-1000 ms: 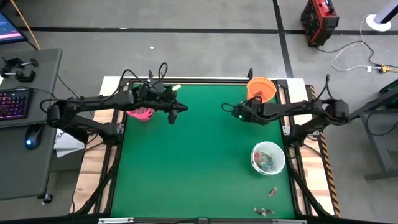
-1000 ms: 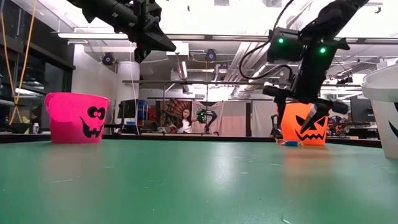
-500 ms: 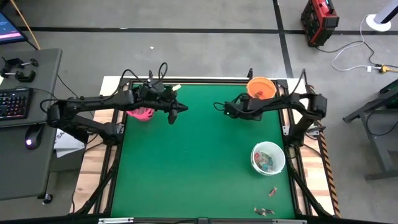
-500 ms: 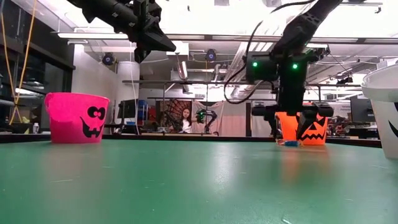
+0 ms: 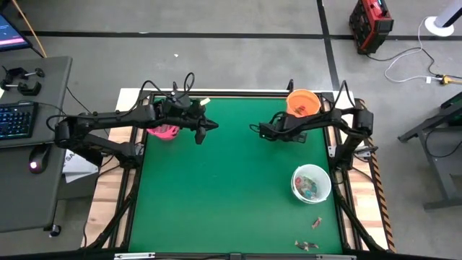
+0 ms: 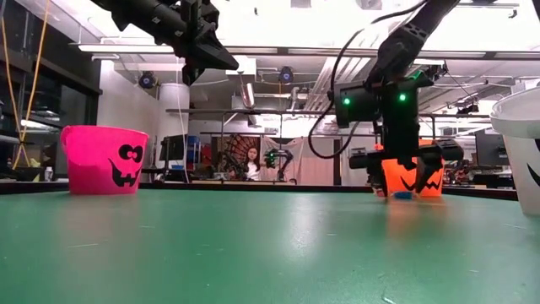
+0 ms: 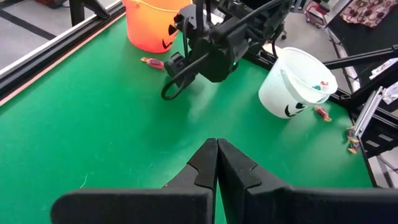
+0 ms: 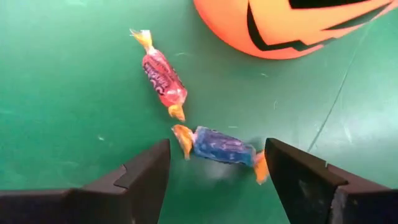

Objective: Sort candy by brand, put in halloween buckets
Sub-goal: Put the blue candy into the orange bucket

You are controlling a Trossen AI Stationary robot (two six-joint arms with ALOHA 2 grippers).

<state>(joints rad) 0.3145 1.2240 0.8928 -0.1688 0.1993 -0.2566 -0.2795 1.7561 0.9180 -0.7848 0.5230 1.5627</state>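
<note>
The right gripper [image 8: 217,165] hangs low over the table [image 5: 216,188] beside the orange bucket [image 5: 302,102] at the far right corner, jaws spread wide around a blue-wrapped candy [image 8: 221,147] with a red-wrapped candy [image 8: 163,78] just beyond it. The left gripper [image 5: 214,126] waits raised near the pink bucket [image 5: 164,131] by the far left edge, jaws closed on nothing, while the white bucket [image 5: 311,184] stands by the right edge with sweets inside and loose candies [image 5: 312,235] near the front right corner

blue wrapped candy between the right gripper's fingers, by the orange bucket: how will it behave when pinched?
The blue candy is small with twisted orange ends, so it is probably light and may skid on the green table if nudged. The glossy wrapper may slip or crumple. It lies flat between the open fingers of the right gripper, so rolling looks unlikely.
</note>
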